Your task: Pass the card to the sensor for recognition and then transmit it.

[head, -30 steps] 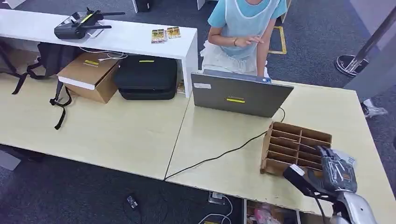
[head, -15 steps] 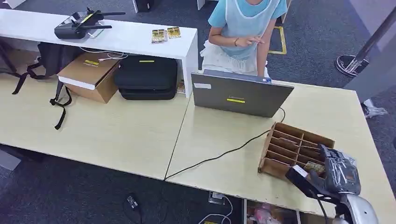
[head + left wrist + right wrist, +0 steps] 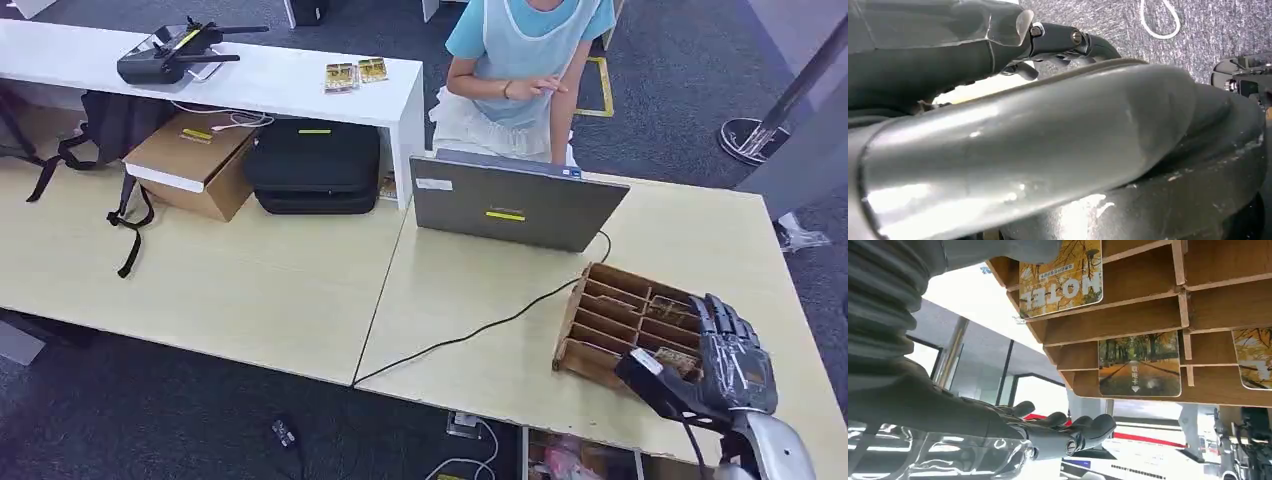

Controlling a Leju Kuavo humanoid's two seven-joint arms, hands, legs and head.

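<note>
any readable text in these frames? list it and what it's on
"HOTEL": card in the wooden rack, seen upside down in the right wrist view.
Chinese characters on the middle card: "取电卡".
Yellow label on the laptop: unreadable.
Small cards on the white shelf: too small to read.

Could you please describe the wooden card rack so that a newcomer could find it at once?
Start at the grey laptop on the pale table; nearer the robot, at the right, lies the wooden card rack, beside the right hand. It alone is brown and divided into slots holding cards.
</note>
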